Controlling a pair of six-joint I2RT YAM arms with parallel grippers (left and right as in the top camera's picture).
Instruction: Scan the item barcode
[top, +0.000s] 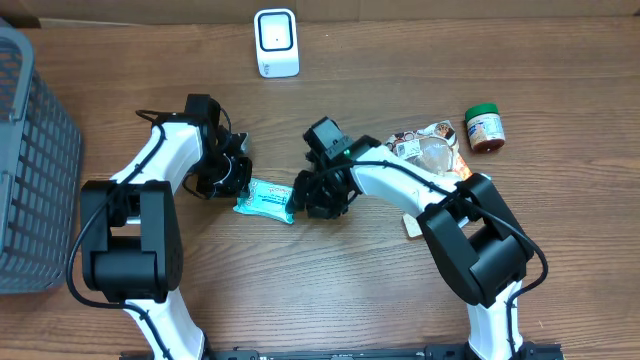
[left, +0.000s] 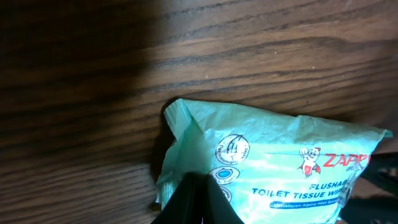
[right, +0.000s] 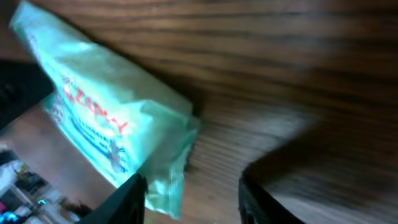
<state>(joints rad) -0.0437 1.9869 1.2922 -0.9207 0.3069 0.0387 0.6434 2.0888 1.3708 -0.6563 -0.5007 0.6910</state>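
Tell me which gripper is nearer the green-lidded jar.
Right. The right gripper sits left of the green-lidded jar, at the right end of the wipes pack. The left gripper is farther, at the pack's left end.

Mint-green pack (top: 265, 198) with red and blue print; brown wood-grain table (top: 330, 290); grey mesh basket (top: 30, 160), left edge; white scanner (top: 276, 42).
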